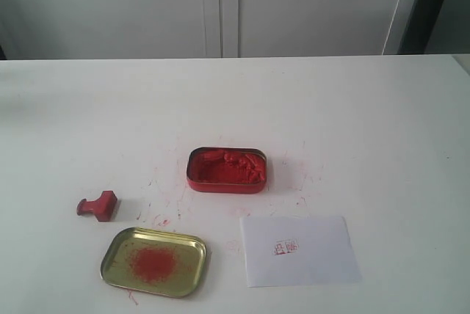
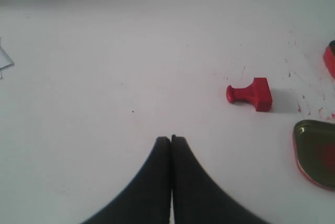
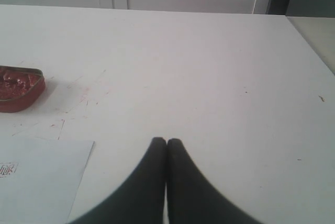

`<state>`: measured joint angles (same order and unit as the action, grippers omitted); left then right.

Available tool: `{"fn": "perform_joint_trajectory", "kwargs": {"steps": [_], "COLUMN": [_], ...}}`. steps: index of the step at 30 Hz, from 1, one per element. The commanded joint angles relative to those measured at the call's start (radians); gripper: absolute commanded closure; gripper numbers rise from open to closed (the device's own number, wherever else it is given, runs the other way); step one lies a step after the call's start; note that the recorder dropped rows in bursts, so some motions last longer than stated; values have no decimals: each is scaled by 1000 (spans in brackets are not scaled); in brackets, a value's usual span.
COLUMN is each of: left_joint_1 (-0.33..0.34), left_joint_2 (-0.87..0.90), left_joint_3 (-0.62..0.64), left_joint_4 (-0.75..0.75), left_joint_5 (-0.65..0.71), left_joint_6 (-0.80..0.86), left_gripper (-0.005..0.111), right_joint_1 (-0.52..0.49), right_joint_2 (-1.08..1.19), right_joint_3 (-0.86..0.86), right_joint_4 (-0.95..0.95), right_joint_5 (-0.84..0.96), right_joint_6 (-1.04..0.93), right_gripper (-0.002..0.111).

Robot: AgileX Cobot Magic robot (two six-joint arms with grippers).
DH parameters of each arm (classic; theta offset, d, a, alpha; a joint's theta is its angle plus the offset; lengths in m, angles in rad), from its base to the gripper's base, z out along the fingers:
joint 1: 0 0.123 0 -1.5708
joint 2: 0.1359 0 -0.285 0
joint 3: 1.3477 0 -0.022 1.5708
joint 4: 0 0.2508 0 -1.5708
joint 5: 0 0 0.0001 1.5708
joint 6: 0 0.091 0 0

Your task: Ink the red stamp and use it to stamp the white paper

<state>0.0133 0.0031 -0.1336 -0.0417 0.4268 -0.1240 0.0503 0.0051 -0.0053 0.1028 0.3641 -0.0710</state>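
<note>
Well apart from the closed, empty left gripper (image 2: 171, 139), the red stamp (image 2: 251, 94) lies on its side

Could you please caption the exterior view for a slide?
Red stamp lying on its side near the gold lid, open red ink tin behind, white paper bearing a red imprint.

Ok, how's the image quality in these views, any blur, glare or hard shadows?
Exterior view: soft, even light, no glare, the small red block stamp casting a faint shadow. Left wrist view: the shut left gripper is soft-edged, the far white table washed out. Right wrist view: the right gripper is also blurry, the stamped white paper sheet nearly blends into the table.
</note>
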Motion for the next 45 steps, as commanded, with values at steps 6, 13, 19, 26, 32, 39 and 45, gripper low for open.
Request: {"fn": "perform_joint_trajectory", "kwargs": {"steps": [6,13,19,26,32,39,45], "left_joint_1": [5,5,5,5,5,5,5], "left_joint_2": [-3,-3,-3,-3,-3,-3,-3], "left_joint_3": [33,33,65,134,134,134,134], "left_joint_4": [-27,-28,-28,-28,-28,-28,-28], "left_joint_5": [0,-2,-47,-104,-104,-104,-104], "left_joint_6": [42,101,101,101,101,101,101], "left_gripper": [107,107,107,107,107,107,107], "right_joint_1": [1,1,1,1,1,1,1], "right_joint_2": [-5,-5,-5,-5,-5,-5,-5], "right_joint_3": [5,5,5,5,5,5,5], "right_joint_4": [-3,-3,-3,-3,-3,-3,-3], "right_joint_5": [-14,-14,-14,-14,-14,-14,-14], "right_joint_6": [-3,-3,-3,-3,-3,-3,-3], "right_gripper": [108,108,108,108,108,108,108]}}
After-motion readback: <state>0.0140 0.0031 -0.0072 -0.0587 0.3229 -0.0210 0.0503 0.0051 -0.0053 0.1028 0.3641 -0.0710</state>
